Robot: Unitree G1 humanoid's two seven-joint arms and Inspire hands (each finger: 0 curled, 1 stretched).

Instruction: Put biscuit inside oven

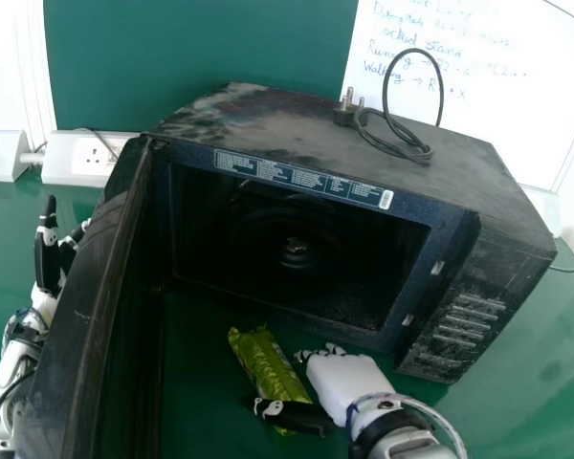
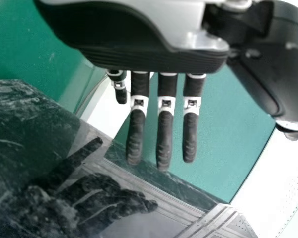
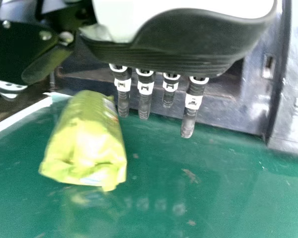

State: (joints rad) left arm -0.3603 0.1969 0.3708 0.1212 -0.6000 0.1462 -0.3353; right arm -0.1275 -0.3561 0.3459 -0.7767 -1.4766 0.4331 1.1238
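Grasping step judged in hand. Right hand [image 1: 349,382] held low over table [image 1: 517,382], fingers straight, thumb spread apart. Biscuit pack [image 1: 268,368] lying on table between thumb and fingers, seemingly ungripped, contact hard to tell. Next: fingers to be closed, pack lifted over sill into open oven [image 1: 459,177]. Left hand [image 1: 48,251] spread, beside door [image 1: 88,296].

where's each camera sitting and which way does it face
Head view: on the head, facing forward and down at an open black microwave oven; left hand and right hand show.
Left wrist view: at that wrist, facing past the left hand toward what seems the glossy dark door.
Right wrist view: at that wrist, facing past the right hand at the green biscuit packet.
Head and right wrist views share the packet.
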